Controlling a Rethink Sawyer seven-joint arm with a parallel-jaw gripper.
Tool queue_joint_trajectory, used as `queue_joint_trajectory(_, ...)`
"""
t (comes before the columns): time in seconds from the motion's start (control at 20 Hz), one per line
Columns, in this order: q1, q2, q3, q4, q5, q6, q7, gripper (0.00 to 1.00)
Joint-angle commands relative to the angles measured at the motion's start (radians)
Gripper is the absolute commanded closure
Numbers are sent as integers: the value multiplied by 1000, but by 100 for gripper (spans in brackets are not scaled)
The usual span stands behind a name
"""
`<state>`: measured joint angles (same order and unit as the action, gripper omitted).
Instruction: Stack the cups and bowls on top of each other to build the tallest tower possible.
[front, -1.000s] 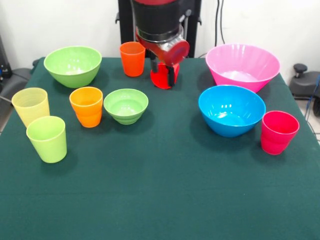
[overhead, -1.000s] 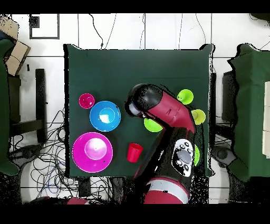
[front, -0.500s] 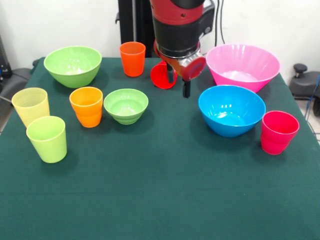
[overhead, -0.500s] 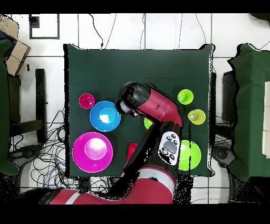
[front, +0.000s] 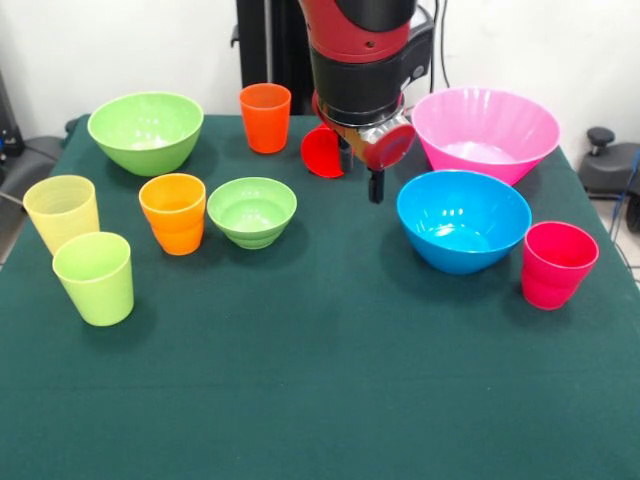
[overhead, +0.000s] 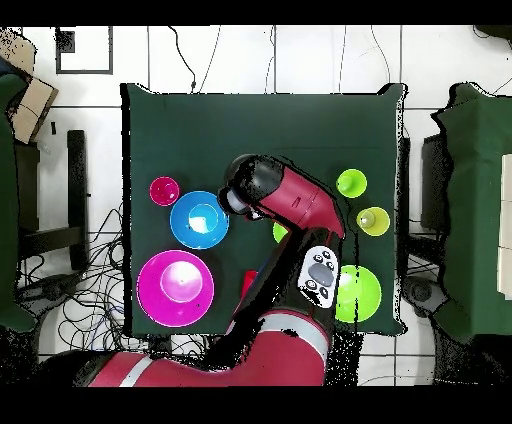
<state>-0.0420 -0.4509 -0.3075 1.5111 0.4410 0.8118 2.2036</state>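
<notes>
Desk (front: 320, 400) in dark green cloth, all pieces standing apart, nothing stacked yet, so no tower to log.

My arm (front: 362, 50) comes down at the far middle of the desk. The claw (front: 372, 182) hangs well above the cloth, between the red cup (front: 320, 152) and the blue bowl (front: 463, 220). I see two dark fingers below the wrist; the claw is spread, and nothing shows in it.

The red cup lies tipped on its side, mouth facing the front camera, partly hidden behind the wrist. From overhead only a sliver of it shows beside the arm.

Front view, left side: large light green bowl (front: 146, 131) at the far corner, pale yellow cup (front: 62, 212) and lime green cup (front: 94, 277) near the left edge, one orange cup (front: 173, 213) just beside the small light green bowl (front: 252, 211). Second orange cup (front: 265, 117) stands upright at the far edge, near the red one.

Right side: pink bowl (front: 485, 132) at the far corner, blue bowl in front of it, pinkish-red cup (front: 557, 264) just beside the blue bowl's near right.

Overhead, the arm covers much of the green pieces.
</notes>
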Motion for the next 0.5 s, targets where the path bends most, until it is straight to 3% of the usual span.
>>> queue_joint_trajectory(0.05, 8, 19, 77, -19, 30, -73, 193, 0)
queue_joint_trajectory(0.25, 13, 17, 86, -14, 42, -82, 193, 0)
queue_joint_trajectory(0.5, -3, -1, 139, 7, 34, -128, 96, 0)
